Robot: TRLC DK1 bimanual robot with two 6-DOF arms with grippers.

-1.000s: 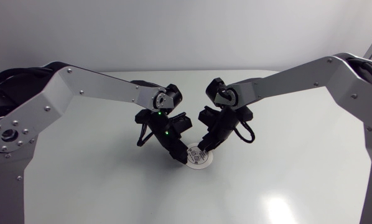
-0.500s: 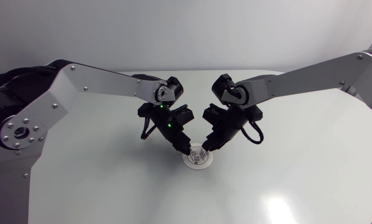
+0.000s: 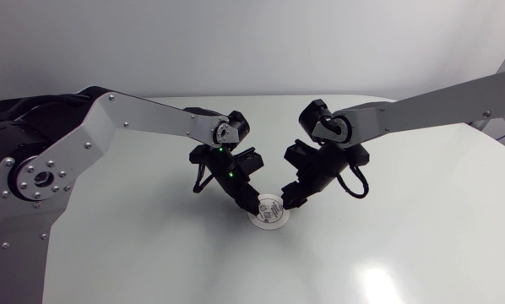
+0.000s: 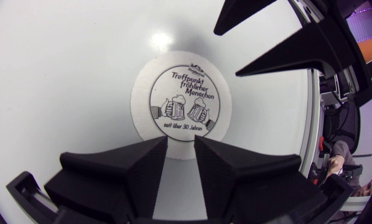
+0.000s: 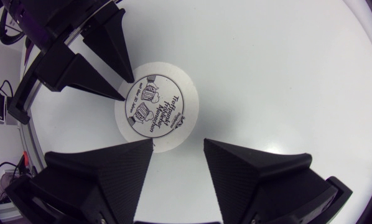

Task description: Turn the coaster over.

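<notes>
1. Coaster (image 3: 269,212) lies flat on the white worktop (image 3: 151,253), printed face up, between the two hands.
2. Left hand (image 4: 181,140) hovers at one edge of the coaster, its fingers a narrow gap apart and holding nothing.
3. Right hand (image 5: 178,144) stands at the opposite edge, its fingers spread wider, also holding nothing.
4. The tips of both hands point down toward the coaster's rim.

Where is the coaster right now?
In the head view the coaster lies flat, printed side up, near the middle of the table, between the open left gripper and the open right gripper.
</notes>
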